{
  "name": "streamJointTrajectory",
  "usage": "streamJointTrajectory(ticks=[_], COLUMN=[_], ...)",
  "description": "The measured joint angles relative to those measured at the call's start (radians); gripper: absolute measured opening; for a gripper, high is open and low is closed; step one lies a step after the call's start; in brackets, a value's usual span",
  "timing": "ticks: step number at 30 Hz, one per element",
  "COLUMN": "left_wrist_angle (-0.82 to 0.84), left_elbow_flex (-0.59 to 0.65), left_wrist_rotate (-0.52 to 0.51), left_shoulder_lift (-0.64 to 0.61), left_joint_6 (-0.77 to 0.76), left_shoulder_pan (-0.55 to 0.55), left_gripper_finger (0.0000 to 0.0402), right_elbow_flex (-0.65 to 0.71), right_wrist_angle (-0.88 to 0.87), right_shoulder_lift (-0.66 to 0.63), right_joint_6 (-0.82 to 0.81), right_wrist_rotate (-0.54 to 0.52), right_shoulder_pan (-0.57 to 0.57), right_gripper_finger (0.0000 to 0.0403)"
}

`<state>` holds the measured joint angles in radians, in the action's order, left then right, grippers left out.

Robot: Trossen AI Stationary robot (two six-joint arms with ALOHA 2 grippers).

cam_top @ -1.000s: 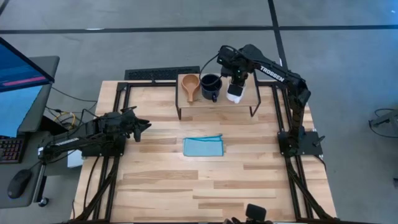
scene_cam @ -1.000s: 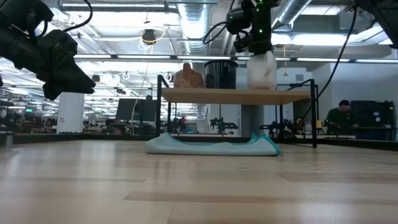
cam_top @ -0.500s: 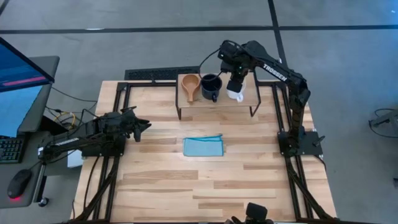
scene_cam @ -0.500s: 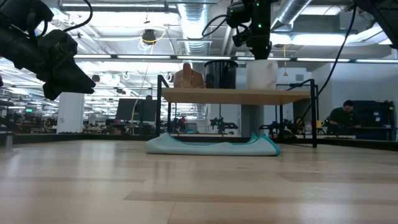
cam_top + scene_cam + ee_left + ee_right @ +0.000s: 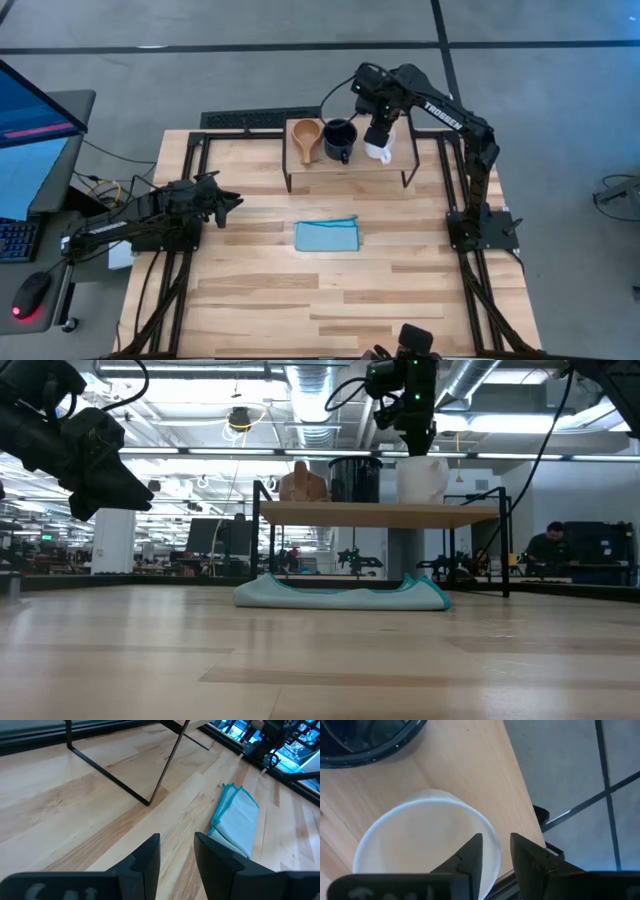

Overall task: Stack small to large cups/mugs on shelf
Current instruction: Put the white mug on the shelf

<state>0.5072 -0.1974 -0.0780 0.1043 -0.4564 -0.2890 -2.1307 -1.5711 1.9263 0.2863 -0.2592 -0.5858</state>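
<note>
All three stand in a row on the shelf (image 5: 345,165): wooden cup (image 5: 305,136) at its left end, navy mug (image 5: 338,139) mid, white mug (image 5: 378,152) right. Right gripper (image 5: 380,138) hovers above the white mug's rim, jaws released, gripping nothing; left gripper (image 5: 228,200) waits, jaws parted, empty, near the surface's left edge. Task looks essentially complete.

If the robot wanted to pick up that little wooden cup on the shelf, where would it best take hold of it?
Probably by the flat handle of the wooden cup, coming straight down from above. In the high view the handle sticks out toward the table's front, clear of the navy mug beside it, so fingers could close across it. The rim is another option, though the mug stands close on that side.
</note>
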Motion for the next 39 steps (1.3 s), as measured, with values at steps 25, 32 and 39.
streamJointTrajectory(ticks=[25,32,39], left_wrist_angle=[0.000,0.000,0.000], left_elbow_flex=[0.000,0.000,0.000], left_wrist_rotate=[0.011,0.011,0.014], left_shoulder_lift=[0.000,0.000,0.000], left_joint_6=[0.000,-0.001,-0.001], left_shoulder_pan=[0.000,0.000,0.000], left_gripper_finger=[0.0109,0.0109,0.0109], right_elbow_flex=[-0.002,-0.002,-0.002], right_wrist_angle=[0.000,0.000,0.000], right_shoulder_lift=[-0.002,-0.002,-0.002], right_joint_6=[-0.105,-0.076,-0.077], right_wrist_rotate=[-0.004,-0.004,-0.004], right_shoulder_pan=[-0.017,0.000,0.003], right_gripper_finger=[0.0040,0.0046,0.0070])
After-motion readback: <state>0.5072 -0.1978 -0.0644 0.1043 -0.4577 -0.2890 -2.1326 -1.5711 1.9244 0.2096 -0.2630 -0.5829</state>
